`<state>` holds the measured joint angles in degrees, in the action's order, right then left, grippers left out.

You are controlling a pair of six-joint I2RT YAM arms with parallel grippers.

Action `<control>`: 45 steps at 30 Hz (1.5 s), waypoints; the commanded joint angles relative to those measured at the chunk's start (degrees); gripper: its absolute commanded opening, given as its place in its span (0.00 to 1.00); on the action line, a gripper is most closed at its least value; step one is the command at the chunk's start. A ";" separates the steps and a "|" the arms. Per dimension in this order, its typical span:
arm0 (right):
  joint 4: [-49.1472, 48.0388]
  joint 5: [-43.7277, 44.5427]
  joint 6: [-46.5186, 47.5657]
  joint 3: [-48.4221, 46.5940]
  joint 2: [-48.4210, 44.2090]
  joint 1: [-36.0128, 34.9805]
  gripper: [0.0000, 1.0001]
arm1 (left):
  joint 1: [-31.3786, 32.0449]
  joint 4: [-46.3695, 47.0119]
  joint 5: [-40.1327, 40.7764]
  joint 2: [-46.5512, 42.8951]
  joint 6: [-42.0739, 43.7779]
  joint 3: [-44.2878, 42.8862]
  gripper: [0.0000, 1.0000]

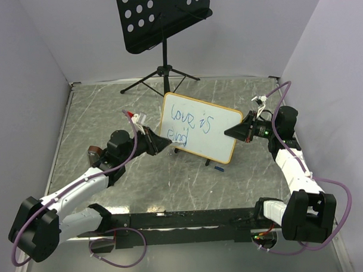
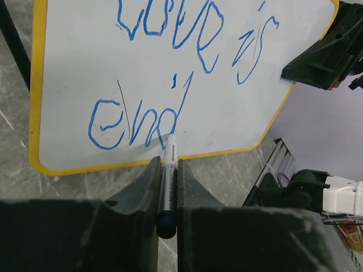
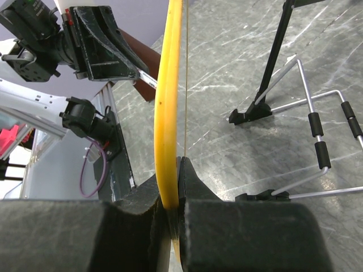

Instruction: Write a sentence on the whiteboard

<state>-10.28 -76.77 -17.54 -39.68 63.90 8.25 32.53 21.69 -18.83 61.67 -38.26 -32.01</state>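
The whiteboard stands tilted on the table's middle, with a thin yellowish frame. Blue handwriting, the sentence, reads "love is" with "end" below it. My left gripper is shut on a silver marker with a dark rear end. The marker's tip rests at the board's lower part, just below the "d". My right gripper is shut on the board's right edge. In the right wrist view the yellow rim runs edge-on between its jaws.
A black perforated music stand on a tripod stands behind the board. A small blue cap lies on the table in front of the board. The board's wire easel legs spread behind it. A brown object sits by the left arm.
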 commanded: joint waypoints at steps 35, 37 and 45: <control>-3.69 -6.02 -0.83 -1.27 -1.58 -0.25 0.00 | -0.28 -5.95 -3.58 -11.65 -0.15 -0.07 0.01; -3.87 -6.02 -1.00 -1.19 -1.50 -0.17 0.00 | -0.28 -6.40 -2.97 -13.94 -0.06 0.63 0.01; -3.87 -6.02 -0.92 -1.19 -1.32 -0.25 0.00 | -0.37 -1.84 -0.33 -20.70 -1.55 5.46 0.01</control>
<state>-10.24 -79.83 -18.57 -39.68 63.90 8.23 32.42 15.97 -20.97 43.66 -38.65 -29.06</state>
